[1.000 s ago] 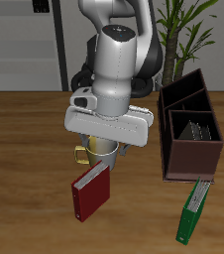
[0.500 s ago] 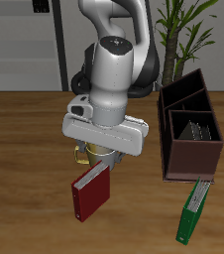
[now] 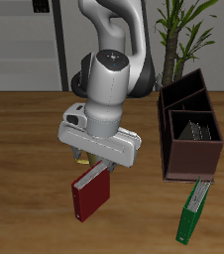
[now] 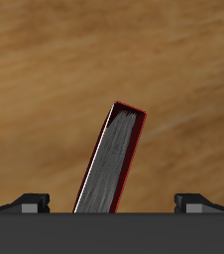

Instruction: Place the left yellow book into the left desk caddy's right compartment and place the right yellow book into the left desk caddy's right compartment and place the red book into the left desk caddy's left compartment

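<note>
Red book [image 3: 90,191]: stood upright near the table's front edge, under the arm.
Gripper [image 4: 112,203]: hung above the book, fingers [image 4: 32,201] spread wide, holding nothing.
Left desk caddy [image 3: 190,159]: stood well apart, two grey books [image 3: 195,130] upright in its nearer compartment.

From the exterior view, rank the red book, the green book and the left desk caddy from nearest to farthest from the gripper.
1. red book: directly under the gripper, toward the table's front edge.
2. left desk caddy and green book: both well off to the side, the book nearer the front edge, the caddy farther back. Too close to call.
</note>
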